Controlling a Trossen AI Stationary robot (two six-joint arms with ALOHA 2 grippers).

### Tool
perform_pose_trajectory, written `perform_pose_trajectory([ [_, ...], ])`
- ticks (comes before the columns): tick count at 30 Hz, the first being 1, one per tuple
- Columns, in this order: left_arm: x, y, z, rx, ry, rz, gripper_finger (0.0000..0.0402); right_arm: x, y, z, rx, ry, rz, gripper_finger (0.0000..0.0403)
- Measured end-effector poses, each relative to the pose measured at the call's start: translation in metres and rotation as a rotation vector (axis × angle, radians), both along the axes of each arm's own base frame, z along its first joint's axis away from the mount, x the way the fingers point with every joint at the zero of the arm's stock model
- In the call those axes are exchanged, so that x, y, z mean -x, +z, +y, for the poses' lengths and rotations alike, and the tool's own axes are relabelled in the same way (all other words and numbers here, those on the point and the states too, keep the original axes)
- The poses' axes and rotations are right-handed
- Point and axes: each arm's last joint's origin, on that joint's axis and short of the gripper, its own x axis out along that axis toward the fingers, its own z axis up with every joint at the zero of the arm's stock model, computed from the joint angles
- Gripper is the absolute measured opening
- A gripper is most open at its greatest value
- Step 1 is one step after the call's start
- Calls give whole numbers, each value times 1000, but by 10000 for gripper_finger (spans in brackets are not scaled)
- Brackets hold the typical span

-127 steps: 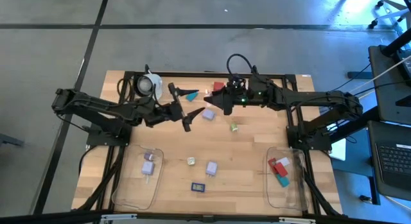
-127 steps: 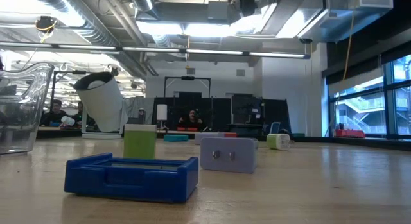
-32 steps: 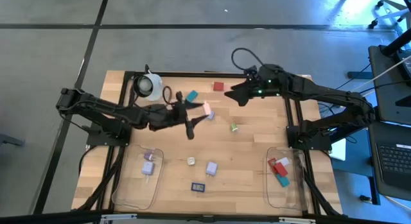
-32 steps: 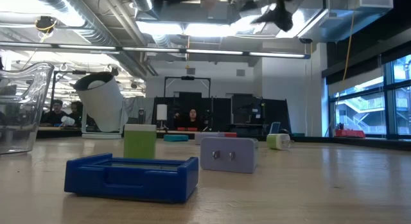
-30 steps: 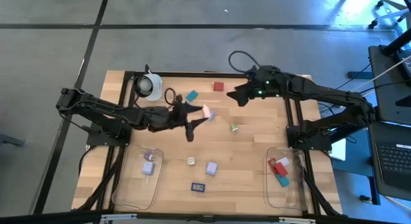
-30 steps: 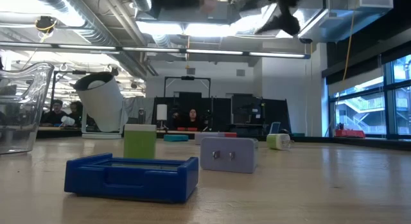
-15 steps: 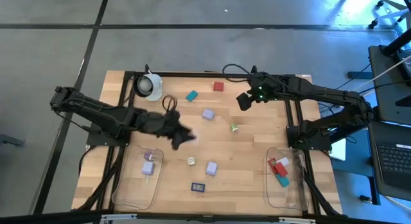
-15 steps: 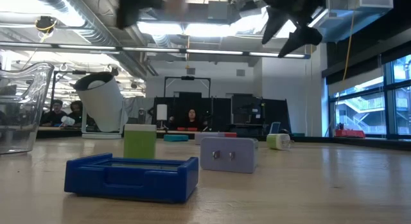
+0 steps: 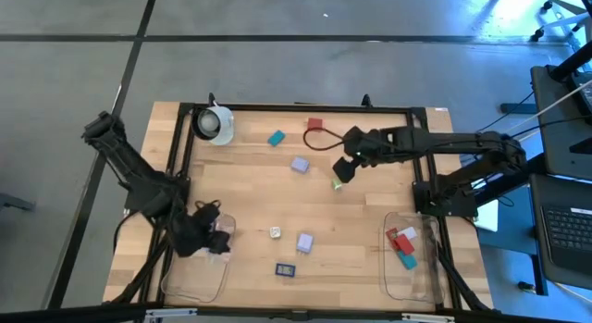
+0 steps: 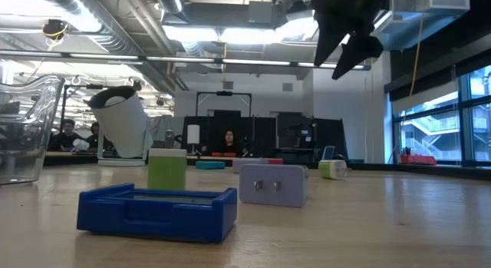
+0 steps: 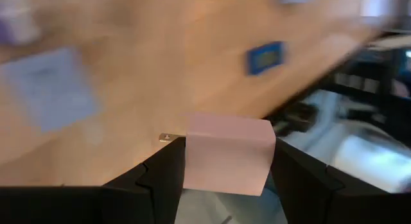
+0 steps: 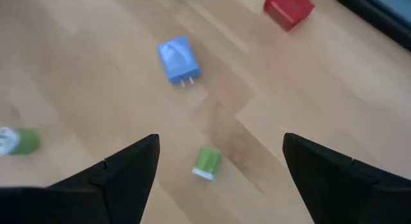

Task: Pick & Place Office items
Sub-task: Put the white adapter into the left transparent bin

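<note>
My left gripper hangs over the clear left tray at the table's near left, shut on a pink block. My right gripper stands open above a small green piece lying on the table; in the right wrist view the green piece shows between the two spread fingers, untouched. The low view shows my right gripper high above the table. Loose on the wood lie a teal piece, a red one and two lavender ones. My left gripper pinches the pink block between its two fingers, which sit on two opposite sides of the block. The block's broad face shows between the fingers. It is lifted clear of the table, over the tray's edge.
A white round object with a dark centre stands at the far left corner. A dark blue piece and a tiny white-green one lie near the front. The right clear tray holds red and teal pieces.
My left gripper has carried the pink block from the table's middle toward the near left, ending over the left tray. My right gripper has come down and a little toward the near edge, from beside the red piece to above the green piece.
</note>
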Motion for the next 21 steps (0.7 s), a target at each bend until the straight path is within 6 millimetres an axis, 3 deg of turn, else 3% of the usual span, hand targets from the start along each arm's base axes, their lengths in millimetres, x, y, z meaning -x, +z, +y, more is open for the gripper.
perform_pose_trajectory([
  [6,14,-26,-4,-53,105,324,203,-12,-15,2,55,16,71,332],
  [21,-15,-63,0,-207,136,468,203,-28,-39,2,57,33,158,332],
])
